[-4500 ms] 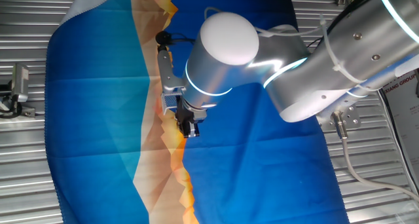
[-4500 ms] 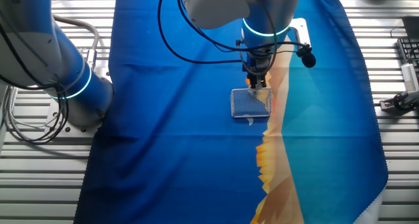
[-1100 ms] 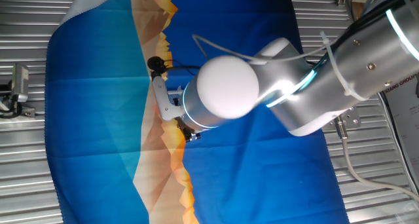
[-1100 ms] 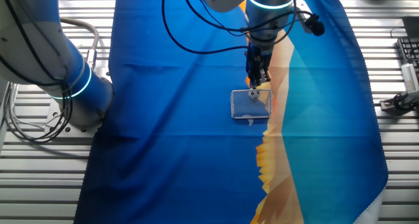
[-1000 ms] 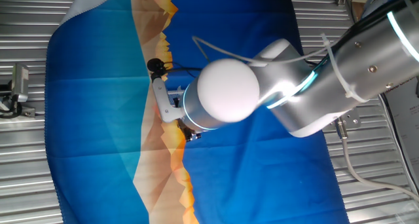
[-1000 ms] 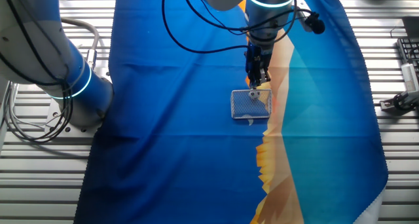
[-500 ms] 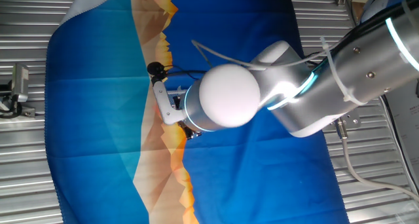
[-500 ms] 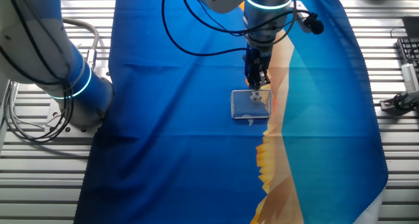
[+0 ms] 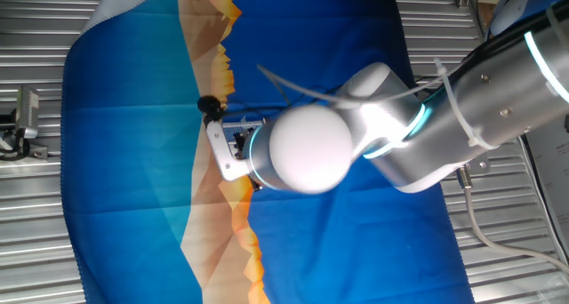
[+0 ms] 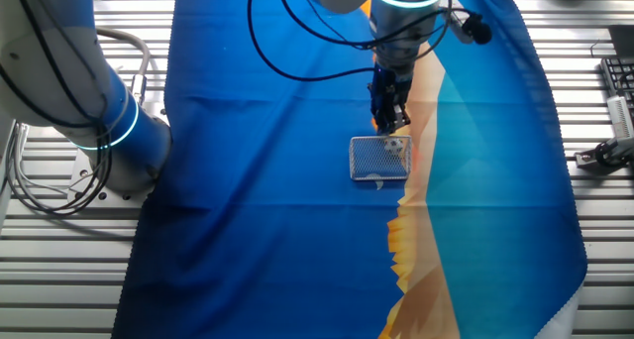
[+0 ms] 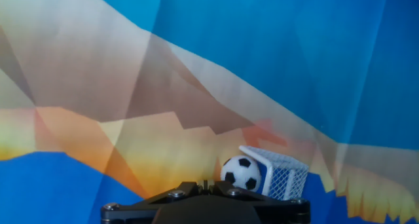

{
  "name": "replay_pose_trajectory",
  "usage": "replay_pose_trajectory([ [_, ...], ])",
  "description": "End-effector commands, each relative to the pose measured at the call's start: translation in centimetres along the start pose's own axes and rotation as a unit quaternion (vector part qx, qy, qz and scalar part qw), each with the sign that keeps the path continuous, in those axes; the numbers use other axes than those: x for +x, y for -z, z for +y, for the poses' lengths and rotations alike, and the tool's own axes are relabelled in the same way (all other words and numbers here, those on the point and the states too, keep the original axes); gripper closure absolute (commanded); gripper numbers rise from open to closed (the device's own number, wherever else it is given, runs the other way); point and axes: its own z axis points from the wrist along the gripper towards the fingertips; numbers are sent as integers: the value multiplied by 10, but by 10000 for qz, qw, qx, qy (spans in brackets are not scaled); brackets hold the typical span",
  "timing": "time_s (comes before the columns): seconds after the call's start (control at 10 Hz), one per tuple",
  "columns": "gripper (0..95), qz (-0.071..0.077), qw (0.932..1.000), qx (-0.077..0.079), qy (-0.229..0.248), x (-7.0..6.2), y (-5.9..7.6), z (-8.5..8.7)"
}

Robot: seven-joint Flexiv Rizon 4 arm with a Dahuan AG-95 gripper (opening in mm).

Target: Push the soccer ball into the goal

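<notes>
1. The soccer ball (image 11: 241,172) sits at the mouth of the goal (image 10: 379,158), mid-cloth (image 10: 258,230).
2. The gripper (image 10: 389,121) hangs just behind; its jaws are closed, nothing visibly held.
3. Arm cable (image 10: 297,61) loops above.

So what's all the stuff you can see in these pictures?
soccer ball: one, white with black patches, at the goal's open side, touching or nearly so
goal: one, white frame with pale mesh, on the cloth where blue meets orange
cloth: one, blue with teal and orange mountain shapes, spread over the table
table: one, grey ribbed metal, under the cloth
keyboard: one, dark, partly cut off at the table's edge
robot arm: one, silver with glowing teal rings, reaching over the cloth
gripper: one, dark, above the goal; the jaws are closed
</notes>
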Motion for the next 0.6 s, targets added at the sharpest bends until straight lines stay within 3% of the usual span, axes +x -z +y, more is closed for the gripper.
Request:
replay_pose_trajectory([
  [0.1, 950, 11, 10000, -12, 44, -2, 3, -1],
  [0.6, 950, -12, 9999, -82, 85, -8, 6, -2],
])
